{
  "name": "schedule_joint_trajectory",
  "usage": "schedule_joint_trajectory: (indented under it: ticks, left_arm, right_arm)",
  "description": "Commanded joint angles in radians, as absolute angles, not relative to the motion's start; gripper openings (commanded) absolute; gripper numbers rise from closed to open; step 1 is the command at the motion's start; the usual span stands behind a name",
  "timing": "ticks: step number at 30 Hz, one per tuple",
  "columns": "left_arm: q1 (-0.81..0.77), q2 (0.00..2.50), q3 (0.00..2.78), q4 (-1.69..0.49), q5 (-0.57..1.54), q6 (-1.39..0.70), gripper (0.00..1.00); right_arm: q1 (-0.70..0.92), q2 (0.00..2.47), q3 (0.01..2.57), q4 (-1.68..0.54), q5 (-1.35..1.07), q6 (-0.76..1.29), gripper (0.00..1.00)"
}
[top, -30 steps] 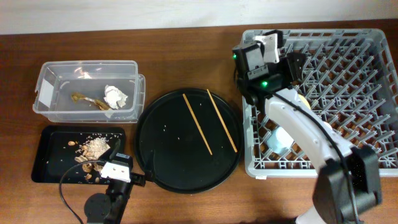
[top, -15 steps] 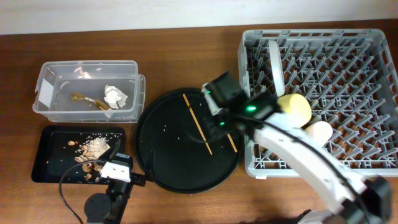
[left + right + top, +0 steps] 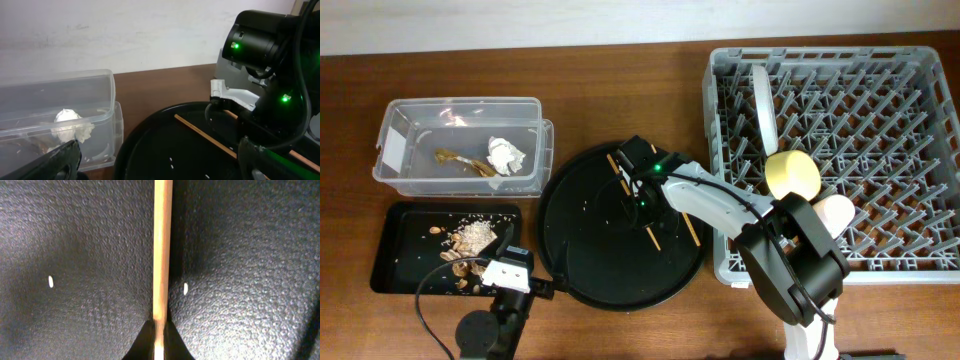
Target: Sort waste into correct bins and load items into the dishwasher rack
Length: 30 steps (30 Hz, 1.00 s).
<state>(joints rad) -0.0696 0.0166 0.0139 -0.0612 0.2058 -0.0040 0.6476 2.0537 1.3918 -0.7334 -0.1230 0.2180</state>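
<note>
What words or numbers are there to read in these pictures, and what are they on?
Nothing here can be read.
Label on the box: looks plain white, no letters show.
Sticker on the left arm: dark marks, too small to read.
Wrapper: any print is too small to read.

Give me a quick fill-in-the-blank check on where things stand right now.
The crumpled white tissue lies in the clear rectangular plastic ___.
The right gripper hangs over a thin wooden ___ on the large round black tray.
The yellow bowl sits in the large grey ___.
Missing words: box, chopstick, rack.
</note>
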Motion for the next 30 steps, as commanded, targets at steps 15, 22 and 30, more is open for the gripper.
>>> schedule_joint_trajectory:
  ticks: [15, 22, 30]
  left_arm:
    - [-0.062, 0.014, 0.011, -0.065, 0.213, -0.010, 0.99]
    - [-0.062, 0.014, 0.010, -0.065, 0.214, -0.010, 0.99]
    - [-0.062, 0.014, 0.011, -0.065, 0.214, -0.010, 0.99]
  right_arm:
    - [0.315, 1.687, 1.399, -0.896, 0.190, 0.242, 0.05]
    - [0.355, 1.694, 1.403, -0.928, 0.083, 0.180, 0.43]
    - [0.618, 1.787, 1.388, -0.877, 0.118, 0.230, 0.43]
